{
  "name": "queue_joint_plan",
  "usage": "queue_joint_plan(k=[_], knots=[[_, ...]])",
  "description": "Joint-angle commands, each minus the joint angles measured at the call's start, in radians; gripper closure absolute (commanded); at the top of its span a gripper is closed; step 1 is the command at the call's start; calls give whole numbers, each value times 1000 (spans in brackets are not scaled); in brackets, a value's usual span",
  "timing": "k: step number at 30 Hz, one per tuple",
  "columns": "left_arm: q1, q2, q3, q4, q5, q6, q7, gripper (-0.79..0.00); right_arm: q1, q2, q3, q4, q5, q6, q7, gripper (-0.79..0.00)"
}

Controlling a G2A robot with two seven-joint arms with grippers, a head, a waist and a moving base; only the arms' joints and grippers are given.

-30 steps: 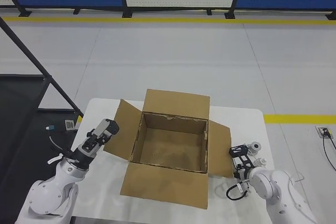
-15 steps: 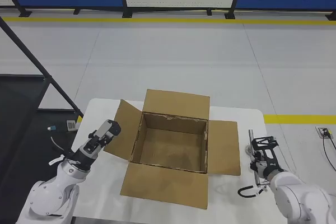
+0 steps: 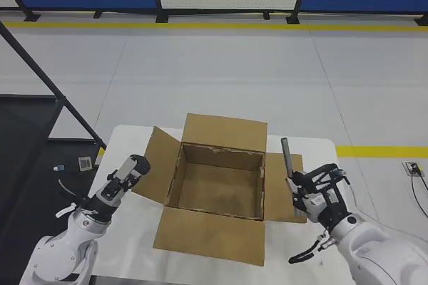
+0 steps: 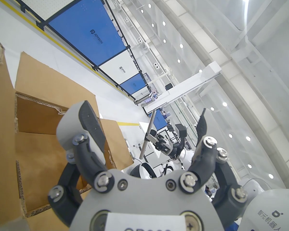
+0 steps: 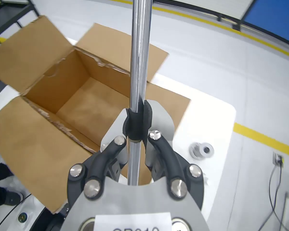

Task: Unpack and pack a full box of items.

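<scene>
Steel rod (image 5: 139, 49): pinched near its middle by the right gripper (image 5: 137, 118), above the right flap of the open cardboard box (image 3: 225, 130) at mid-table (image 3: 314, 149). Long axis runs near-to-far, with one end toward the far edge. Left gripper (image 4: 144, 118): spread, empty, beside the left flap.

Open empty cardboard box (image 3: 210, 239); steel rod (image 5: 140, 49) in R gripper (image 5: 137, 118).

Bright overhead lamps, wrist-view edge distortion
</scene>
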Motion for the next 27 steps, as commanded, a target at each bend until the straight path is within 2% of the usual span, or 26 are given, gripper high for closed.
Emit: queue_joint_plan(k=[1, 7, 15, 21, 27], knots=[[13, 0, -15, -6, -2, -5, 14, -785, 74, -4, -76, 41, -15, -13, 17, 0], [48, 1, -55, -21, -17, -22, 42, -785, 352, -42, -337, 263, -32, -11, 64, 0], [48, 1, -55, -21, -17, -22, 42, -785, 685, -130, -629, 659, 23, -30, 75, 0], [48, 1, -55, -21, -17, -22, 42, -785, 832, -202, -782, 922, 33, -48, 84, 0], [48, 1, -55, -21, -17, -22, 42, -785, 888, -259, -852, 1137, 78, -54, 67, 0]])
